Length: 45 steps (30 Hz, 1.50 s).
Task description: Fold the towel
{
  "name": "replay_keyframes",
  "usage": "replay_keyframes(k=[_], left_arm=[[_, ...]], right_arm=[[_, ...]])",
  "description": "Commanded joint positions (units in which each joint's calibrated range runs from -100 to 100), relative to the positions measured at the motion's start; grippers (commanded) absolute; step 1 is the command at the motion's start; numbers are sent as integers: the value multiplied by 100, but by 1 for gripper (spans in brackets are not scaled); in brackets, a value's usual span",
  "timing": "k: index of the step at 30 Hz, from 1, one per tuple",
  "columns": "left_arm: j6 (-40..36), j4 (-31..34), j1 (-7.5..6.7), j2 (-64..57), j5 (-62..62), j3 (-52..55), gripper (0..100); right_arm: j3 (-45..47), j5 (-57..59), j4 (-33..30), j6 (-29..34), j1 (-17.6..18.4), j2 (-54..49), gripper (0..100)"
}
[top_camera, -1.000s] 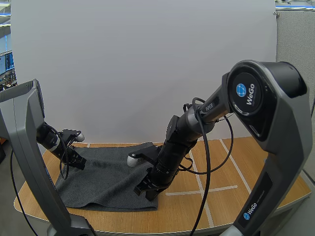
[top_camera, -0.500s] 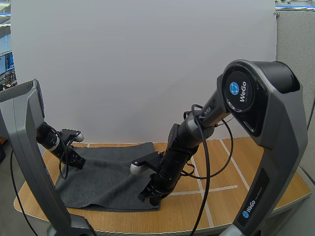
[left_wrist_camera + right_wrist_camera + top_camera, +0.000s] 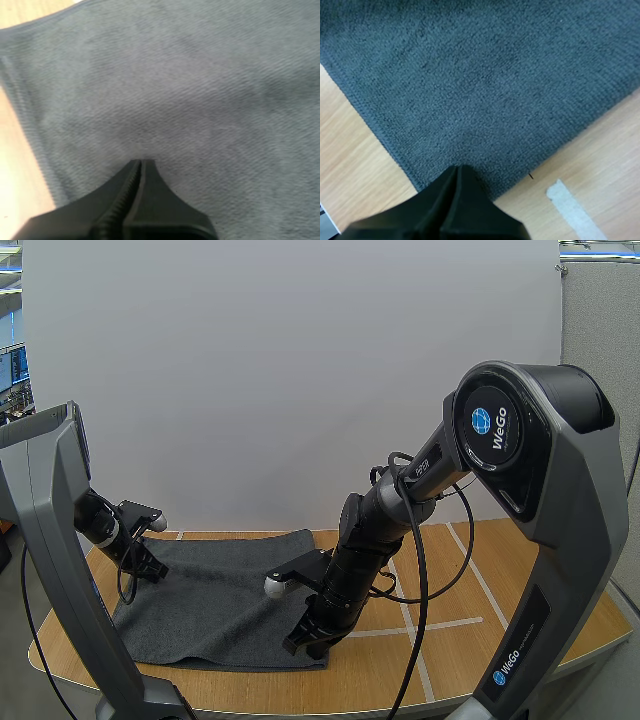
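Both closed pincers (image 3: 157, 573) (image 3: 302, 644) over towel (image 3: 220, 602) edges

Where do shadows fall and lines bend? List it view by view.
High view: even, glare-free light; the table's front edge bows, wide-lens distortion. Left wrist view: soft darker bands cross the towel past the shut left claw. Right wrist view: flat light, no glare, on the towel's corner by the shut right claw.

White panel (image 3: 290, 380) upright behind table (image 3: 500, 570). Tabletop light wood, white tape lines (image 3: 440, 625) across it. Grey partition (image 3: 600, 320) at right.
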Motion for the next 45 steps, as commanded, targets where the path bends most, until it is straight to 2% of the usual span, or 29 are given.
replay_keyframes(k=[1, 10, 19, 32, 38, 45], left_arm=[[11, 93, -24, 231, -587, -35, 0], [-10, 158, -24, 597, -989, -188, 0], [-255, 610, 1, 597, -989, -377, 0], [-245, 817, 286, 597, -1050, -416, 0], [-245, 474, 303, 570, 332, -684, 0], [-245, -26, 303, 303, 1740, -1078, 0]], right_arm=[[194, 251, -594, 92, -1, 66, 0], [194, 365, -649, 92, -1, 66, 0], [194, 460, -811, 142, -1, 66, 0], [194, 478, -933, 205, -1, 66, 0], [181, 441, -789, 213, -1, 1, 0], [-172, 360, -589, 227, -1, -918, 0]])
